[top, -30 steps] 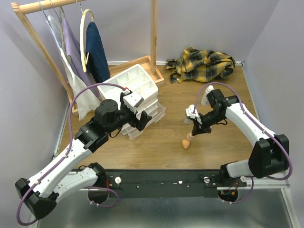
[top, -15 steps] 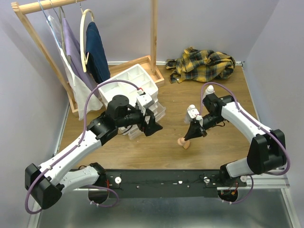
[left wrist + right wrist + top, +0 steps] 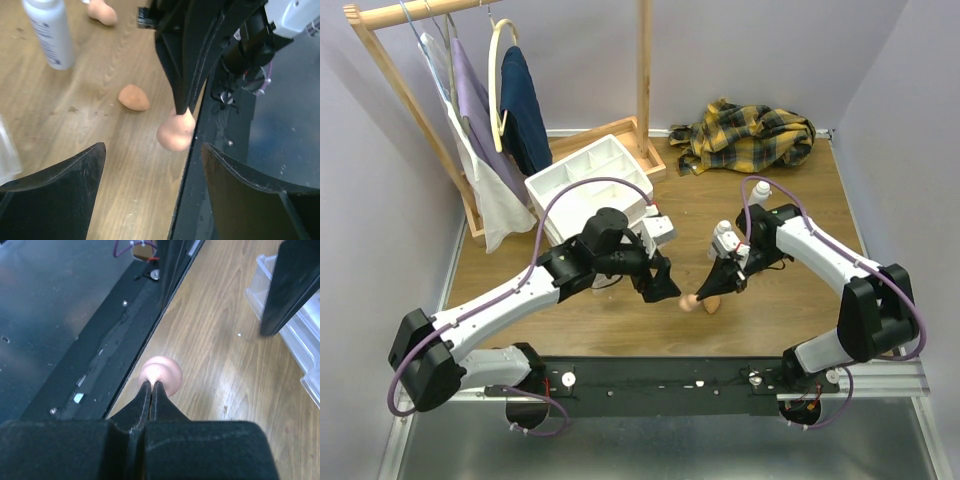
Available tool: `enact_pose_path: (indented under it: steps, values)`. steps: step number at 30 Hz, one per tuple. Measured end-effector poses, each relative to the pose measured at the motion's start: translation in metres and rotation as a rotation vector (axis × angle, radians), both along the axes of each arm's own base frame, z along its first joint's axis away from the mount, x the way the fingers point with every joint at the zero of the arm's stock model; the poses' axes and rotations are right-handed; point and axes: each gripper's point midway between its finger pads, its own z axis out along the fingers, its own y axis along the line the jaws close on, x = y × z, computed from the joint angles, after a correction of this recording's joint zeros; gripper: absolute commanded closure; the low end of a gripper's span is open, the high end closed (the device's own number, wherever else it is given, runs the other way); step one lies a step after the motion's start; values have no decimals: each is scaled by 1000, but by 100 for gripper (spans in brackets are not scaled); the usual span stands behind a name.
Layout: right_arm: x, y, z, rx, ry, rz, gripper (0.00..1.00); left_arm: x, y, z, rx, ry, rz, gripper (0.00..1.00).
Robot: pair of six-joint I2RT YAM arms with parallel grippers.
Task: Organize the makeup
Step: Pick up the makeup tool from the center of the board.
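We note a paler sponge [image 3: 176,132], pinkish peach, and a darker sponge [image 3: 133,97], orange-peach. One bottle [image 3: 49,31]: white, fine blue-grey print. The table [image 3: 820,190]: warm brown wood grain. The cloth [image 3: 748,135]: yellow plaid crossed with dark navy. The drawer unit [image 3: 588,180]: white top, clear fronts. We log the hanging garment [image 3: 525,110] as deep navy.

we count three peach sponges [image 3: 176,136] [image 3: 133,97] [image 3: 102,11], two white bottles [image 3: 50,32] plainly seen, one white drawer unit [image 3: 590,175], one plaid cloth [image 3: 750,135].

robot lab mock-up: plain lavender walls [image 3: 750,50], wooden tabletop [image 3: 800,200], clothes rack [image 3: 643,80].
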Motion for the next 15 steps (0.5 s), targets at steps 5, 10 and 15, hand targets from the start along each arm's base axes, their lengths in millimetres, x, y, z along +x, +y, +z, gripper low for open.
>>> enact_pose_path:
  steps: [5,10,15]
  values:
    - [-4,5,2,27,5,14,99,-16,-13,-17,36,38,-63,22]
    - [-5,7,4,38,6,20,100,-30,-24,-25,58,68,-134,28]
    - [-6,7,4,39,6,22,100,-44,-31,-33,86,96,-202,38]
